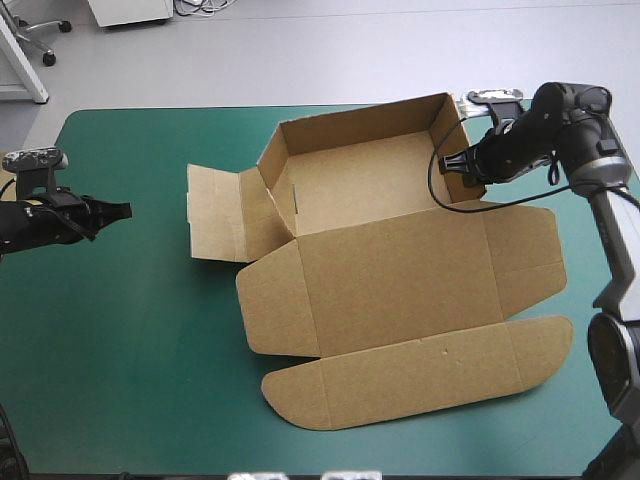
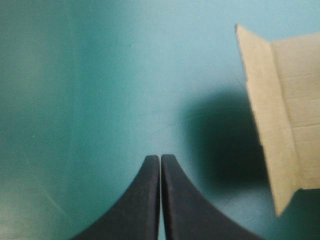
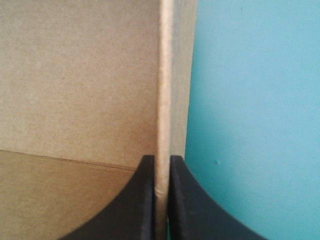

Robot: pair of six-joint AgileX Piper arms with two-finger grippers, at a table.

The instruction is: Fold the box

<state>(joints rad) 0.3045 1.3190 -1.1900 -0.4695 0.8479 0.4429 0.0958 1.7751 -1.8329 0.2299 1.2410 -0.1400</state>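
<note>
The worktop is covered in teal-green. The box is found right of centre toward the far edge, an open tray with its lid flat toward the near edge. The left end effector is clenched on nothing, well apart from the box's left flap. The right end effector is clamped on the tray's right wall.

Left wrist view: box cut off, only one end showing.
</note>
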